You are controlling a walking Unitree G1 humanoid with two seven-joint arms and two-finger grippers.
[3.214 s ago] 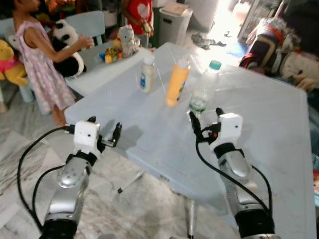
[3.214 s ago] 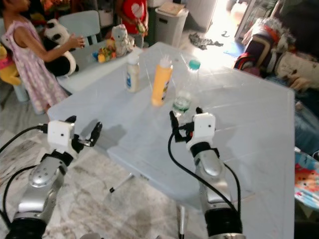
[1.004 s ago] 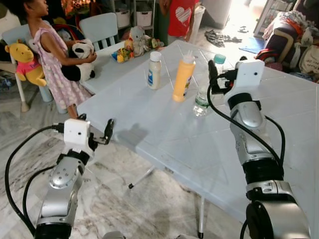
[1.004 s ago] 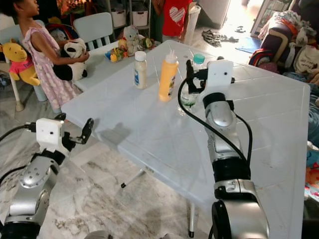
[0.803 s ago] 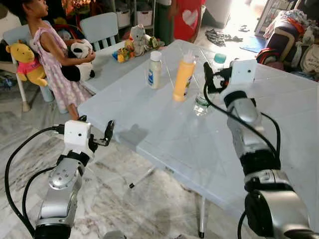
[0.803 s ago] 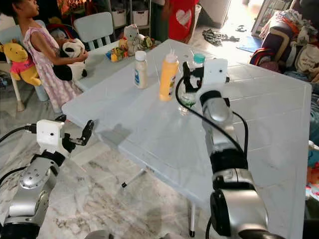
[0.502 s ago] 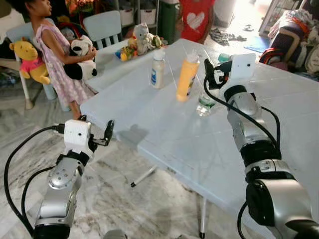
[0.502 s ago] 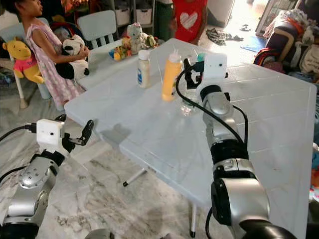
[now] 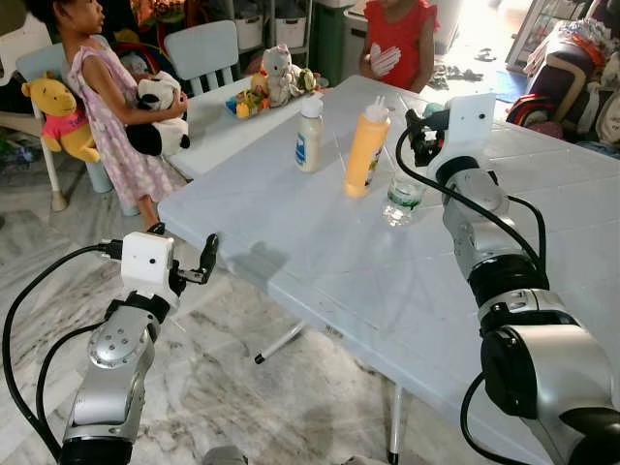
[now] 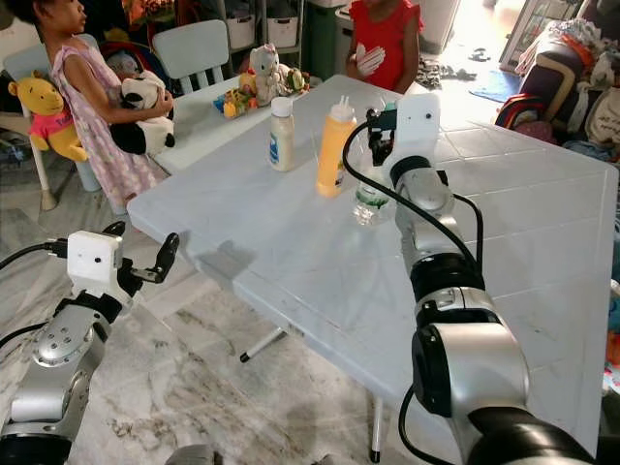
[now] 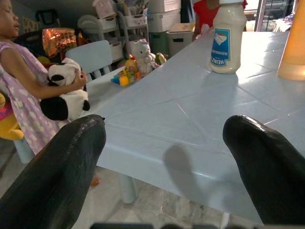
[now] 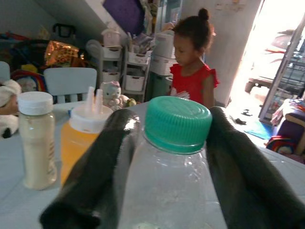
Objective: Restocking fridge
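Observation:
Three bottles stand on the pale blue table (image 9: 339, 271): a white mayonnaise bottle (image 9: 310, 136), an orange squeeze bottle (image 9: 368, 150) and a clear water bottle (image 9: 403, 194) with a teal cap (image 12: 177, 124). My right gripper (image 12: 171, 114) is open at the water bottle's top, one black finger on each side of the cap and neck. My left gripper (image 9: 182, 250) is open and holds nothing, hovering off the table's near left corner above the floor.
A child in a pink dress (image 9: 102, 116) hugs a panda toy at the left. A child in red (image 9: 397, 48) stands at the table's far edge. A low white table (image 9: 218, 121) with toys and a pale chair (image 9: 199, 48) lie behind.
My right gripper has reached forward and settled around the water bottle's cap. The child in red has stepped up to the far edge. The left arm has barely moved.

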